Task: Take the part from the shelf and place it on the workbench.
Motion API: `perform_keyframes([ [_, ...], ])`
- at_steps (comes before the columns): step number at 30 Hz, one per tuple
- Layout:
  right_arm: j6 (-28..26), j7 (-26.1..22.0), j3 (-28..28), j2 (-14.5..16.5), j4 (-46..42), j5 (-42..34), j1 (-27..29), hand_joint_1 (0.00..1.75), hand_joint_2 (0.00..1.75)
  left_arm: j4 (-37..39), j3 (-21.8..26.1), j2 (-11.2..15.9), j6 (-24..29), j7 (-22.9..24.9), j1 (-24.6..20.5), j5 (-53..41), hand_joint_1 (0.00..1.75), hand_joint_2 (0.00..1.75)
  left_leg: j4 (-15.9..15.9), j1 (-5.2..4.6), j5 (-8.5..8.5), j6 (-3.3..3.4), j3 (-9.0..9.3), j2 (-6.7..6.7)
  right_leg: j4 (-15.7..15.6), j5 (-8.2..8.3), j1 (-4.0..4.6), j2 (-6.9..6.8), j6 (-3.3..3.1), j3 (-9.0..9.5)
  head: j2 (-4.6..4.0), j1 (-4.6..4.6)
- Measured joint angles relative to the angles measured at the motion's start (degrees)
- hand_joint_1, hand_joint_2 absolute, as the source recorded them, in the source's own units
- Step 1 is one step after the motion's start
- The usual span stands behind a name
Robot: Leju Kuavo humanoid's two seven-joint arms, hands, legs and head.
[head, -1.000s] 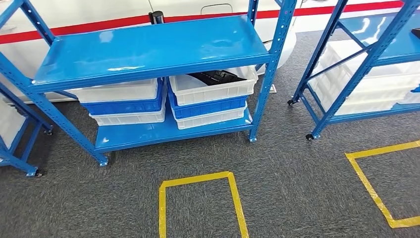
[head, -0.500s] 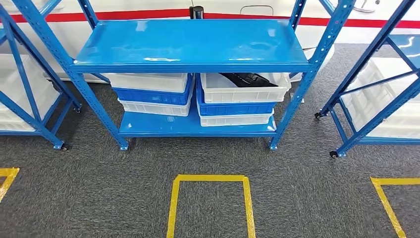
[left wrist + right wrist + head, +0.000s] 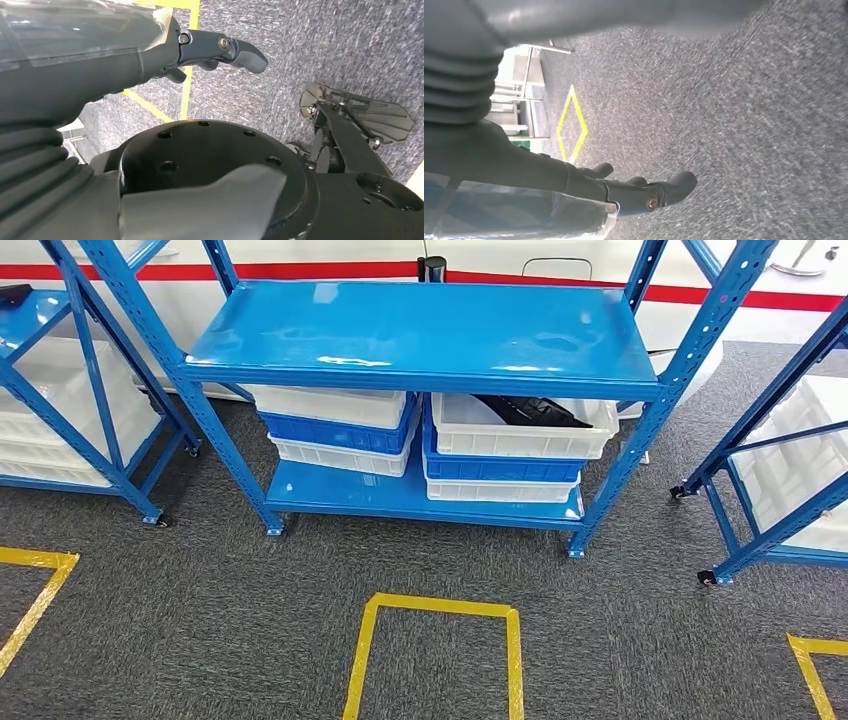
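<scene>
Left hand (image 3: 220,50) hangs over carpet, fingers loosely apart, holding nothing. Blue shelf (image 3: 420,335) at 12 o'clock; stacked bins beneath. The part (image 3: 530,412), black and elongated, lies in the top white bin (image 3: 520,440) at 1 o'clock. It looks like rigid, light moulded plastic; grasp mid-length, probably. Right hand (image 3: 644,192) likewise hangs empty, fingers apart.

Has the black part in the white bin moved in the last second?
No. The black part lies in the same top right bin under the shelf; the whole view shifted, so the camera moved.
</scene>
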Motion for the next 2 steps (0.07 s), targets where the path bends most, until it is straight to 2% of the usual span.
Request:
perform_keyframes([
  [1, 0.0, 0.0, 0.0, 0.0, 0.0, 0.1, 0.0, 0.0, 1.31, 0.0, 0.0, 0.0, 0.1, 0.0, 0.0, 0.0, 0.0, 1.75, -0.1, 0.03, 0.08, 0.24, 0.03, 0.02, 0.0, 0.04, 0.11, 0.02, -0.09, -0.01, 0.0, -0.02],
  [2, -0.1, 0.0, 0.0, 0.0, 0.0, 0.1, 0.0, 0.0, 1.75, 0.0, 0.0, 0.0, 0.2, 0.0, 0.0, 0.0, 0.0, 1.75, -0.1, 0.06, 0.1, 0.25, 0.05, 0.02, 0.0, 0.06, 0.17, 0.04, -0.13, -0.02, 0.0, -0.03],
])
